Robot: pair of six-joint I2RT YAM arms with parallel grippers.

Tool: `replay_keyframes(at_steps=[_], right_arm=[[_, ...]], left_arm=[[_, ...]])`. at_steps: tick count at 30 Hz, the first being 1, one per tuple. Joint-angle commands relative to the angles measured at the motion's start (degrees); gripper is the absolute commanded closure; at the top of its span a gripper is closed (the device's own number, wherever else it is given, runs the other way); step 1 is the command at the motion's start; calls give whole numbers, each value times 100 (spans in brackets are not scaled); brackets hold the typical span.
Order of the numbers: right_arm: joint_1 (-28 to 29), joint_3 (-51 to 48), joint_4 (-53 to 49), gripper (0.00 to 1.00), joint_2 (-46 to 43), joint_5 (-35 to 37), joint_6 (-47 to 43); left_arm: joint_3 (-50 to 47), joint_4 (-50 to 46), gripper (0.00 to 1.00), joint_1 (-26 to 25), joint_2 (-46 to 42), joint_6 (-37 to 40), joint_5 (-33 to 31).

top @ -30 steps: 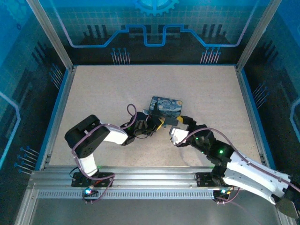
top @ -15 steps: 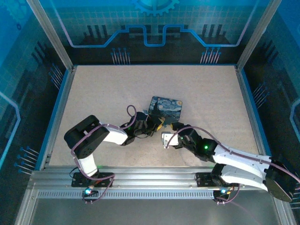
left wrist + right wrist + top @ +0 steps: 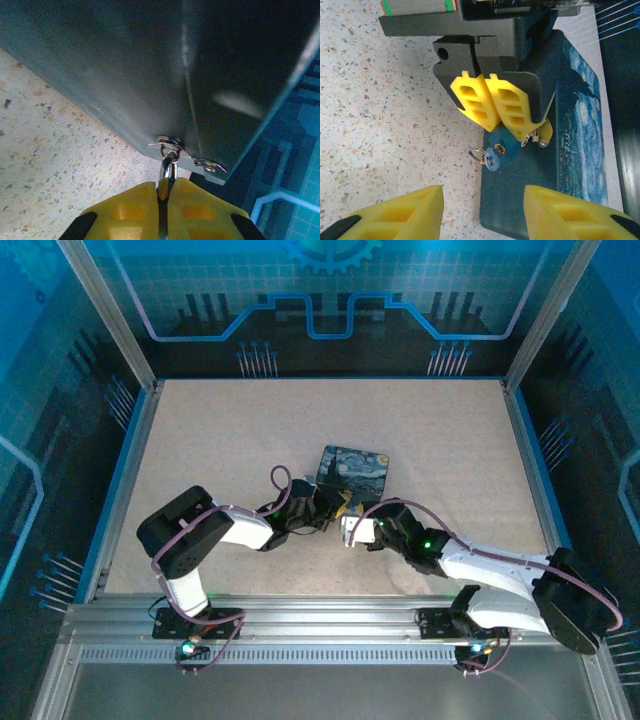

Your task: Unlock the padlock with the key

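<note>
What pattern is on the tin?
The tin has a swirly blue starry-night print; right wrist view.

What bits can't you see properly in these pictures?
- Padlock body: in the left wrist view the left fingers pinch over it; its shackle sticks out above them.
- Key: too small to pick out in the top view.
- Tin: in the left wrist view it is so close that its side is a dark blur.
- Right fingers: in the right wrist view the bottom edge cuts them off.
</note>
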Motion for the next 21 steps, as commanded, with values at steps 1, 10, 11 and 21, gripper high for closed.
replay_keyframes(at_steps=[1,10,11,21], right_arm=[[-71,137,303,55,167,-220,89],[-119,255,620,61,572,-151,146],[-119,266,638,62,609,-125,146],[-159,350,856,70,890,-42,163]], left_arm=[[18,254,100,-44,-211,-95,-113],[27,291,100,-40,-157,-113,-100],[27,298,100,-44,-156,-113,-97],[-8,343,100,-53,-158,-135,-108]])
